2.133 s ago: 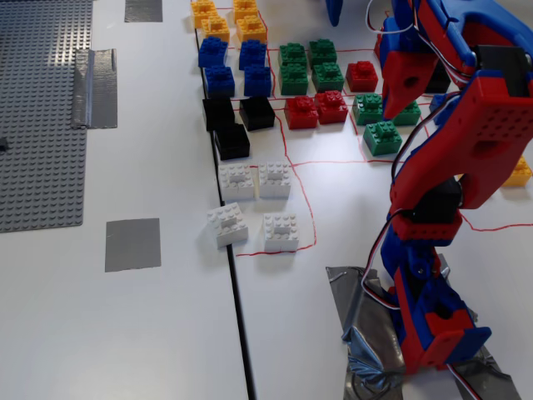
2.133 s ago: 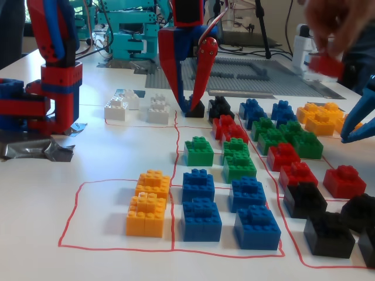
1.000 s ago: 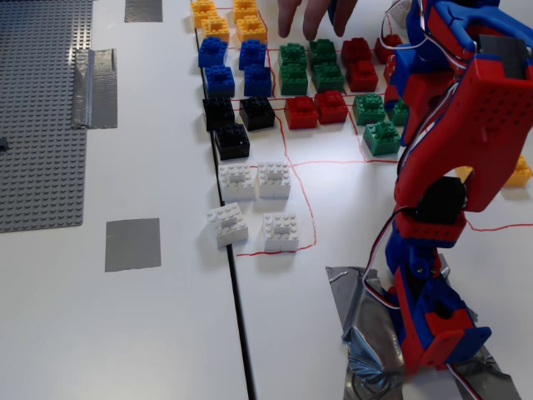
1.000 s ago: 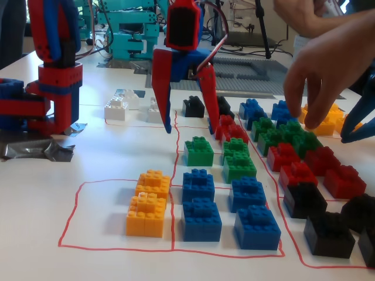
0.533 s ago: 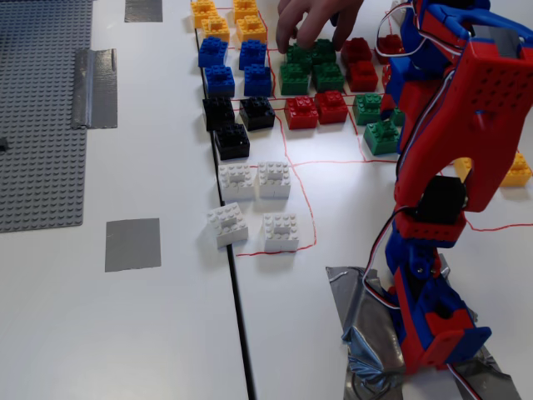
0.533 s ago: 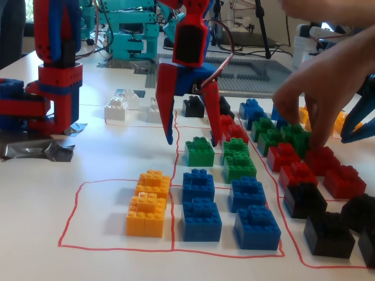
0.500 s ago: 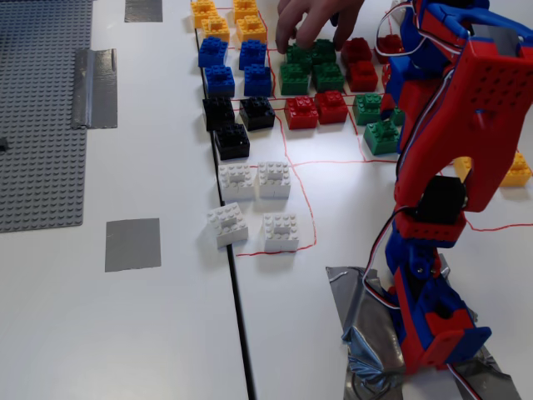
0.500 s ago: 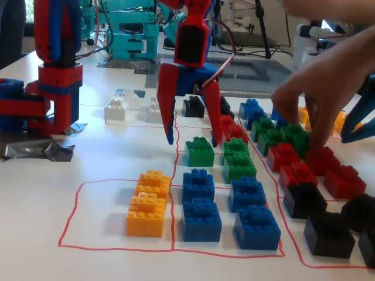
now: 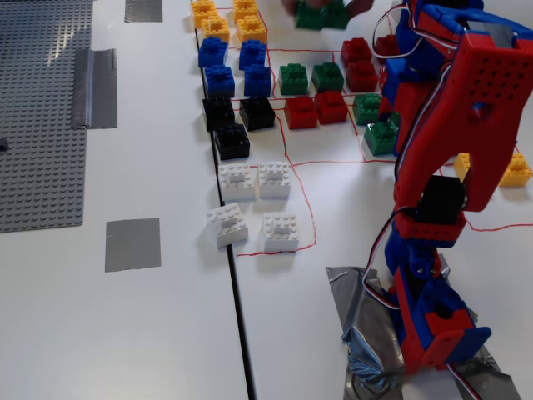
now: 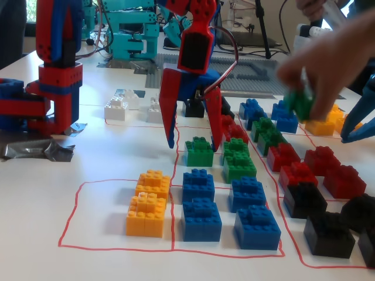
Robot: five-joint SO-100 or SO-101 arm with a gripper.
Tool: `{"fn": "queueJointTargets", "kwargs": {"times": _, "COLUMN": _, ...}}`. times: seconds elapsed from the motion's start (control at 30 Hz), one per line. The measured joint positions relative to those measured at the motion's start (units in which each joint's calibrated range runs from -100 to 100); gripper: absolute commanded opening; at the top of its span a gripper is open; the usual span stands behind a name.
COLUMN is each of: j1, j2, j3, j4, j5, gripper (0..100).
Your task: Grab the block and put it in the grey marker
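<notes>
Collision threatens: gripper (image 10: 193, 140), jaws wide, hangs above the block (image 10: 200, 151) with another green brick (image 10: 236, 148) at its 3 o'clock.

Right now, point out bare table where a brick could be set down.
Free: the white tabletop around the matte dark-grey square tape patch, between the grey studded baseplate and the black table seam. Crowded: the red-outlined brick cells right of it.

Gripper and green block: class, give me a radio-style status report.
Gripper open, poised over green block. Grey marker bare. A person's hand holds another green brick nearby.
</notes>
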Motion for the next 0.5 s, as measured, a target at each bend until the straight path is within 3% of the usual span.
{"fn": "queueJointTargets", "kwargs": {"times": 0.37, "j1": -0.07, "j2": 2.42, "j3": -1.54, "j4": -0.08, "j5": -0.78, "gripper": 23}}
{"fn": "queueJointTargets", "kwargs": {"times": 0.5, "j1": -0.07, "j2": 3.84, "j3": -2.63, "j4": 0.00, "j5": -1.95, "gripper": 11}}
